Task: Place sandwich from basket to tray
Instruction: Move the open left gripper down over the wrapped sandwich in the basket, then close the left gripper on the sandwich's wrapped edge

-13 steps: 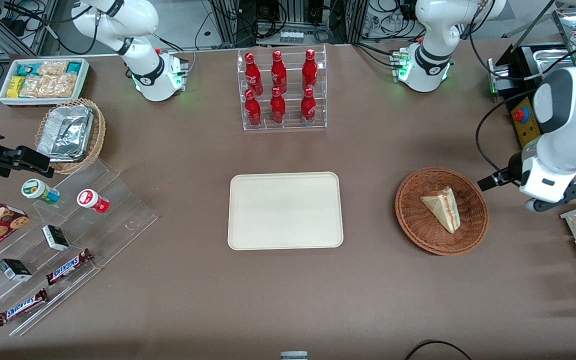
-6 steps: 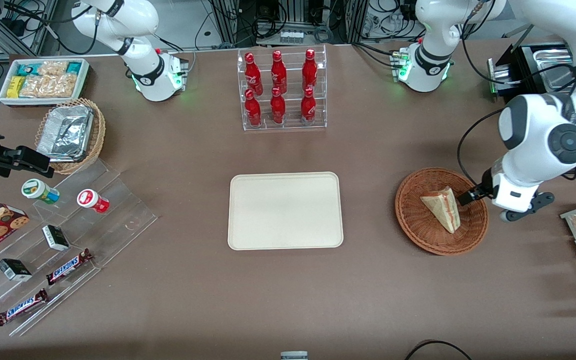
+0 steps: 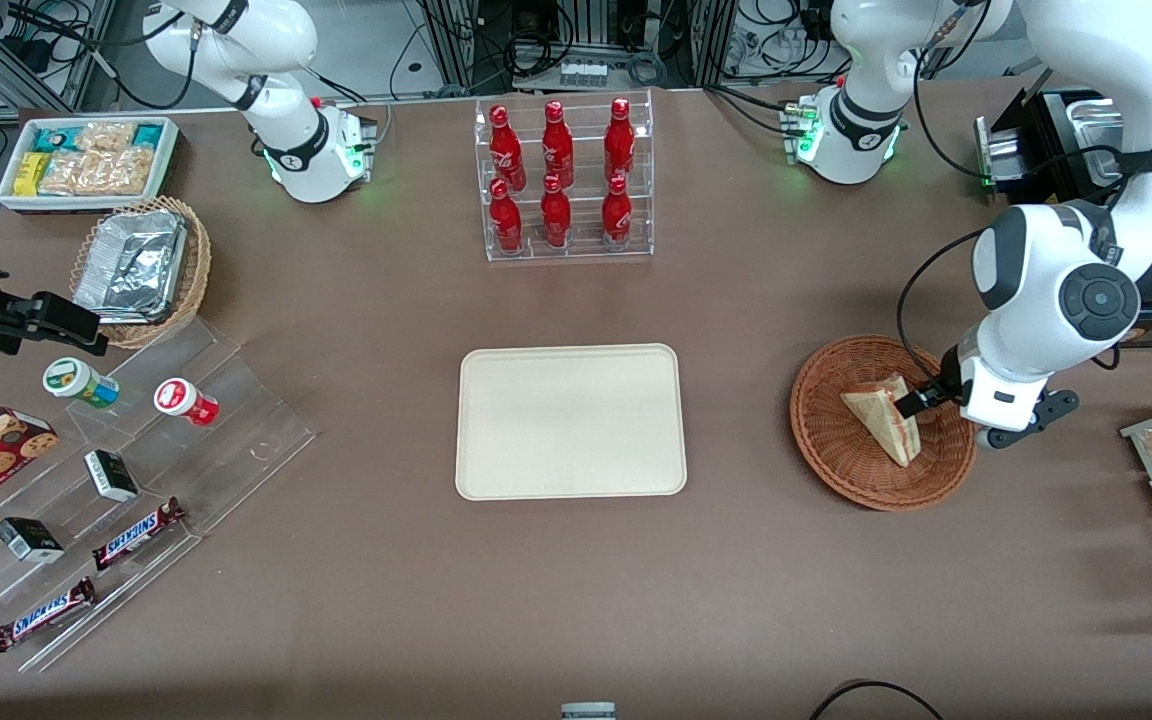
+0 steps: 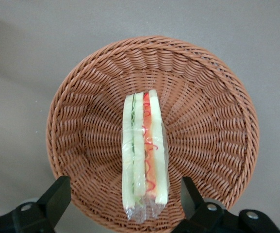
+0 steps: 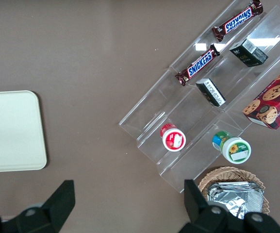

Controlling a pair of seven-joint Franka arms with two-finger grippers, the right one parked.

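Sandwich, a small triangular wedge of pale bread wrapped in clear film, stands on edge in the round reddish-brown wicker basket, its red and green filling layers turned up toward the wrist camera. The left arm's gripper hangs above the basket with its two dark fingers spread wide, holding nothing, one on each side of the wedge's wrapped end and clear of it. How high the tips sit over the bread is hard to judge from the front view. The flat cream rectangular tray lies bare, well apart from the basket toward the middle of the table.

The likeliest trouble is the grasp itself: soft bread in slippery film (and a tapering shape) may squash or slide out if the fingers close near the narrow end. A descending finger could also catch the basket's sloping wall and drag or tip it.
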